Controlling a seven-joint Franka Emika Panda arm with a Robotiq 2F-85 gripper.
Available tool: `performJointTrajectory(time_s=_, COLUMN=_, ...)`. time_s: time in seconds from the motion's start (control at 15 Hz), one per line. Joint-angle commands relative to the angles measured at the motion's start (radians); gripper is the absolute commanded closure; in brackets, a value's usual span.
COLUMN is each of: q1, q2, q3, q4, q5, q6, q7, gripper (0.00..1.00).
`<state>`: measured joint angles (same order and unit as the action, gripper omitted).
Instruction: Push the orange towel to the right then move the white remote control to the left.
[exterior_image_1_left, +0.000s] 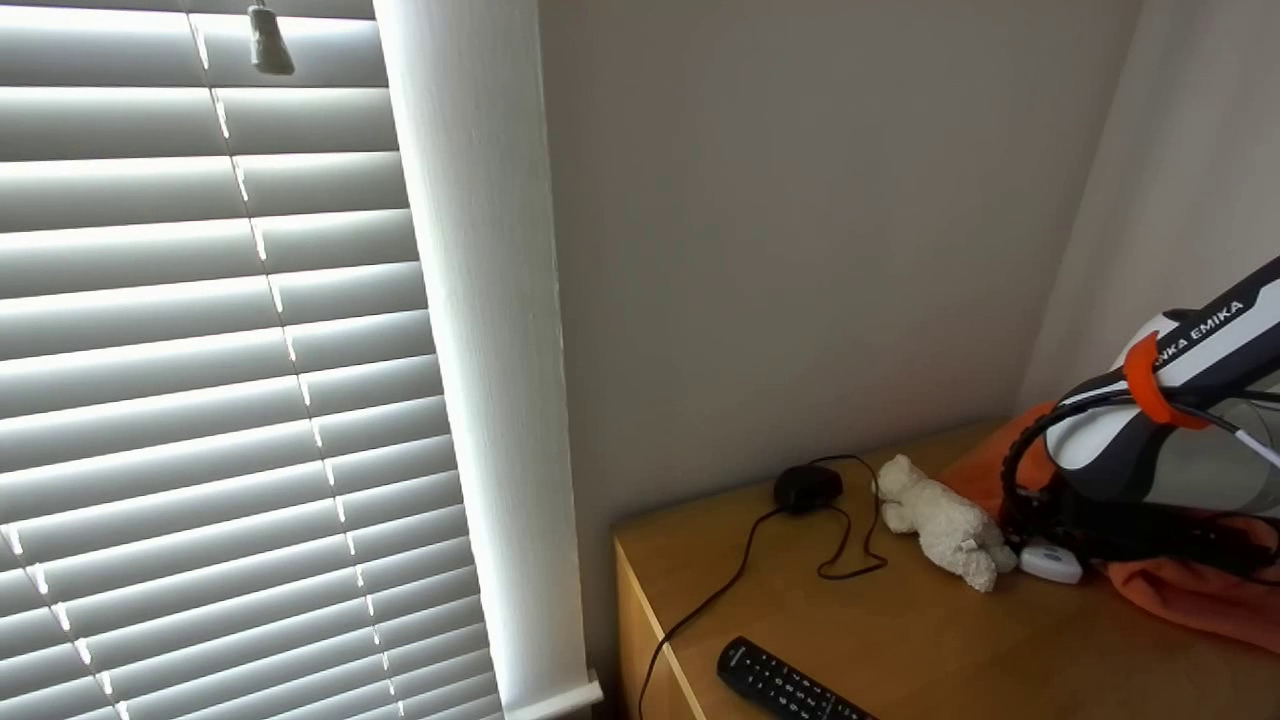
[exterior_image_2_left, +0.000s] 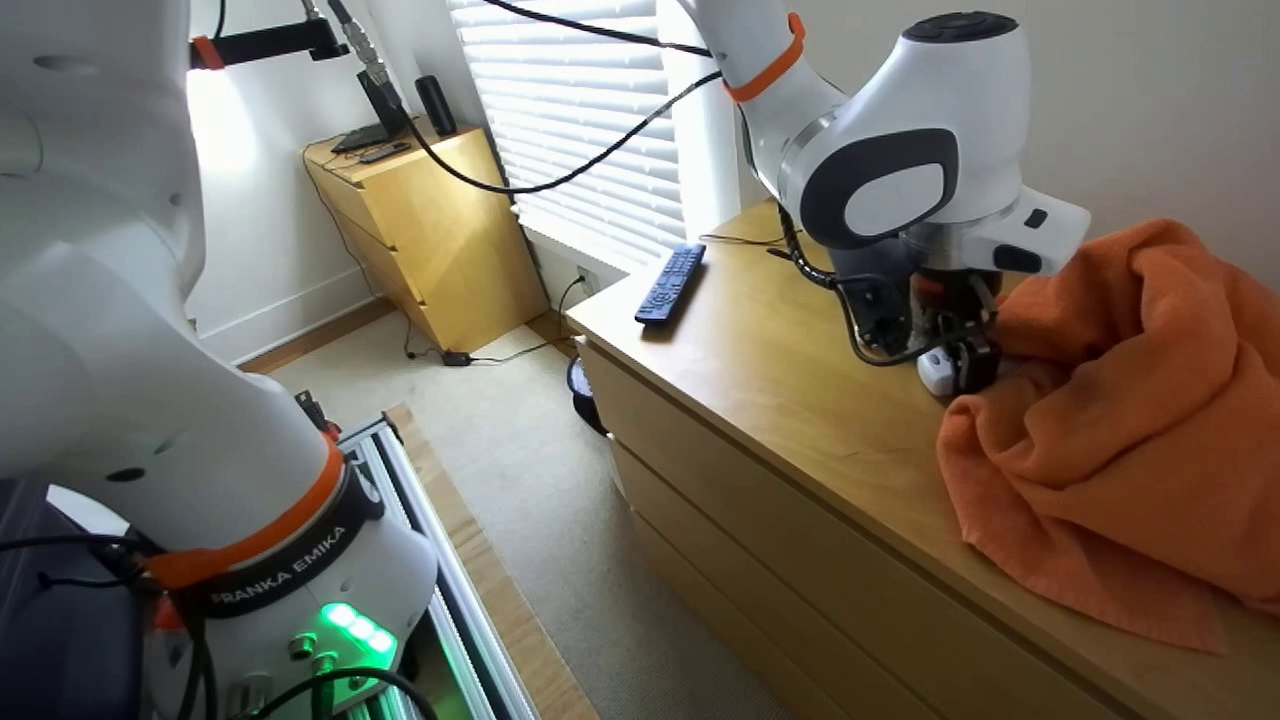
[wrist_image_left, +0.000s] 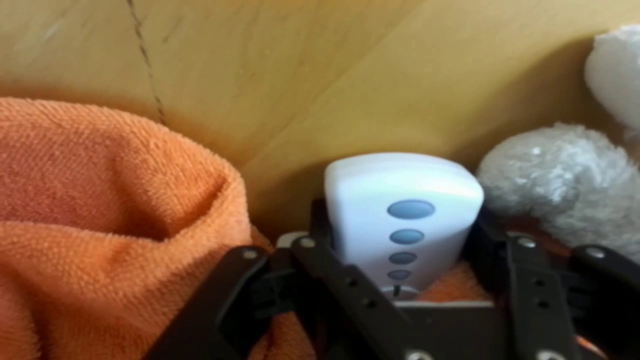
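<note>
Pincer flanks white remote — orange towel (folded edge) beside, wood beyond.

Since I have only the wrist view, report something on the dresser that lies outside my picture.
Observer: A black remote lies near one end of the dresser, in both exterior views.
Operator: Check past the plush toy, away from the white remote.
Observer: A small black box, perhaps a power adapter, sits there in an exterior view.
Operator: Describe the orange towel; my picture cuts it off.
Observer: Its folds reach close to the dresser's front edge.
</note>
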<state>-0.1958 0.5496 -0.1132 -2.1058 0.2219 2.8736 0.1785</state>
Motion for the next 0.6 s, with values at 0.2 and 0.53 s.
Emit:
performJointTrajectory(time_s=0.2, q1=0.039, q2=-0.135, q3=-0.024, q4=-0.079, q5=-0.02, q6=-0.178, q7=0.028, gripper=0.61)
performJointTrajectory(time_s=0.53, q1=0.027, q2=-0.332, q3=-0.006, q4=-0.174, q5=0.003, q6=-0.448, q7=-0.022, gripper=0.61)
